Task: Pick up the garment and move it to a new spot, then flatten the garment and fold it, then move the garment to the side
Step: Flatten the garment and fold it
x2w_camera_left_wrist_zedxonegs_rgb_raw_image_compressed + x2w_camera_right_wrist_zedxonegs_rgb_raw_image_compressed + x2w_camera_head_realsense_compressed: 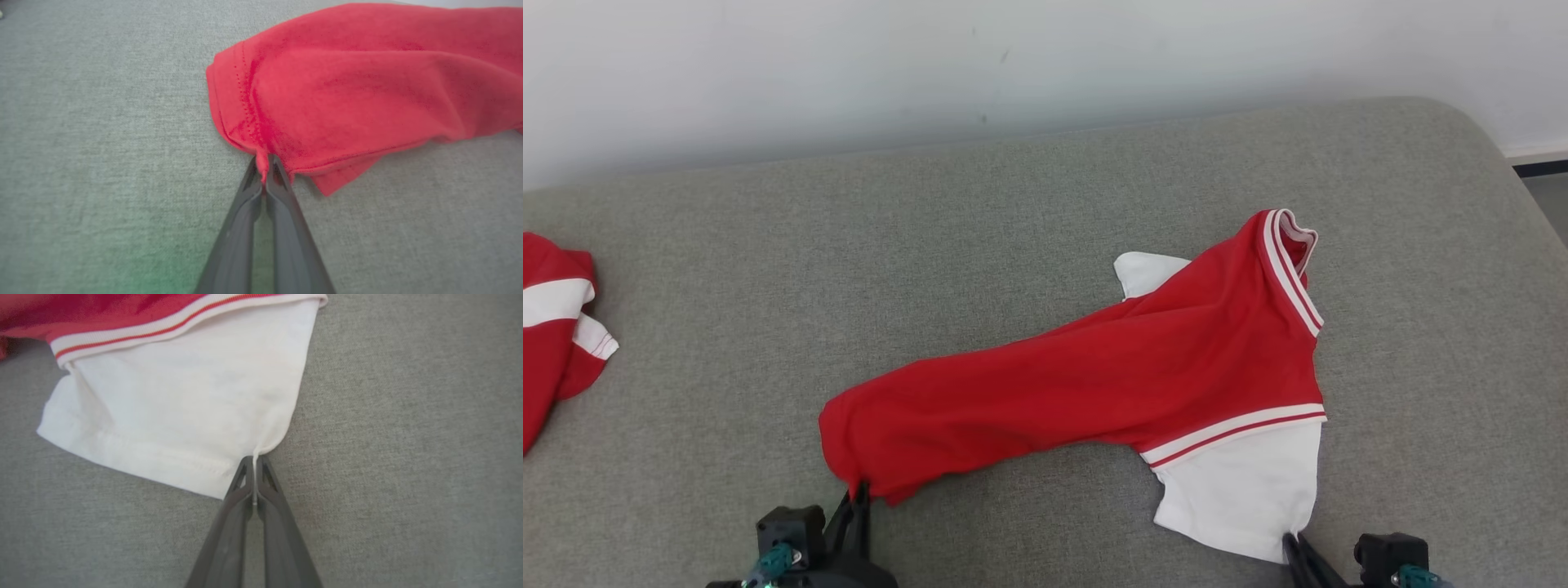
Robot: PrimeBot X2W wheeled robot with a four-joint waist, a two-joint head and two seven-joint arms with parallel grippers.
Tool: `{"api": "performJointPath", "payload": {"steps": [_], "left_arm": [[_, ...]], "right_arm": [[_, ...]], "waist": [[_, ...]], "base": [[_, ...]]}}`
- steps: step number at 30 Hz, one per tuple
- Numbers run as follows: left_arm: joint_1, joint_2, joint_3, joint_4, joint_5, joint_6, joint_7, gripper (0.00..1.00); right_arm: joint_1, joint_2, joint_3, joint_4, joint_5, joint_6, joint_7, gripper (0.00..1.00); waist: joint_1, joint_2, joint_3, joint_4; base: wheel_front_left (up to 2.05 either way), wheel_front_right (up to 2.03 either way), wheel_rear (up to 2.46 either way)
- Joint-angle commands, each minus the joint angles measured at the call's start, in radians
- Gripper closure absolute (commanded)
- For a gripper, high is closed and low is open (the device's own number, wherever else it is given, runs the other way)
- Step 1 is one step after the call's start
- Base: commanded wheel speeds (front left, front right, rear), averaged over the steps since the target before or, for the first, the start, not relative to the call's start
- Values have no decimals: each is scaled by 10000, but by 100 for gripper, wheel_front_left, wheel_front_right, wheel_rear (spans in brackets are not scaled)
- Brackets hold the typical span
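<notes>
On a grey upholstered cushion (768,245), the rumpled red-and-white knit garment (1135,367) lies stretched between the left tool (859,492), clamped on its red hem corner, and the right tool (1290,541), pinching a white corner, apparently for a two-point lift.

The garment (1094,384) is bright red through the body. It has a plain white sleeve (1241,490) below a white band with one thin red line, and the collar (1290,269) is red with white stripes. A second garment (551,343) at the cushion's left edge shows the same red and white. The cushion (727,245) is a flecked grey weave and the wall (1013,65) is off-white. The left claw (264,161) and right claw (254,459) have dark grey fingers.
</notes>
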Motion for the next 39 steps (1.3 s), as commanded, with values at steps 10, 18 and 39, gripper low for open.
{"api": "performJointPath", "payload": {"steps": [10, 18, 39], "left_arm": [[-171, -107, 100, -1096, -400, -187, -822, 100], [-271, -8, 122, -2086, -651, -284, -619, 100], [-4847, 1104, 1172, -3446, -2178, -512, 1554, 100]], "right_arm": [[-611, 7, -77, -1084, 752, 27, -1595, 100], [-848, 8, -434, -2638, 561, 25, -1419, 100], [-8143, -228, 1114, -835, 588, 27, 225, 100]], "waist": [[0, 0, -308, -23], [0, 0, -663, -99], [0, 0, 1349, -1249]], "base": [[0, 0, 0], [0, 0, 0], [0, 0, 0]]}}
